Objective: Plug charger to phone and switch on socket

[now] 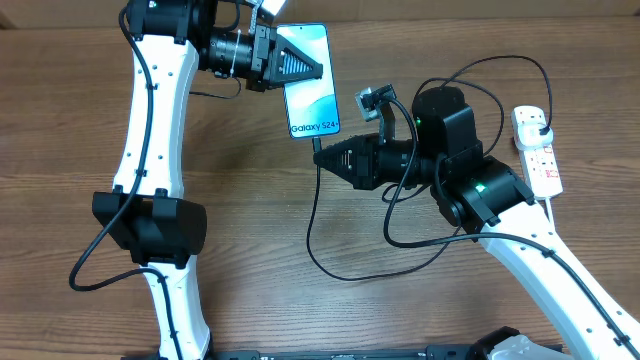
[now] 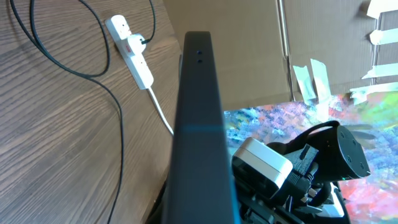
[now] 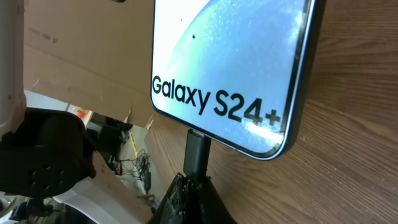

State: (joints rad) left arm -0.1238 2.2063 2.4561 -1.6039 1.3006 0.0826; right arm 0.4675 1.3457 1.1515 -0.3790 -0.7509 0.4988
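The phone (image 1: pixel 312 100), screen lit light blue with "Galaxy S24+" at its near end, is held off the table by my left gripper (image 1: pixel 316 68), which is shut on its upper part. In the left wrist view the phone (image 2: pixel 199 118) shows edge-on and dark. My right gripper (image 1: pixel 321 158) is shut on the charger's connector tip (image 3: pixel 198 150), which meets the phone (image 3: pixel 236 56) at its bottom edge. The charger's black cable (image 1: pixel 312 235) loops across the table to its plug (image 1: pixel 541 124) in the socket (image 1: pixel 538 152), a white power strip at the right.
The power strip (image 2: pixel 132 51) and loops of black cable (image 2: pixel 93 70) lie on the wooden table (image 1: pixel 250 210). The right arm's wrist camera (image 2: pixel 264 163) sits close beside the phone. Cardboard and a coloured sheet lie beyond the table's edge.
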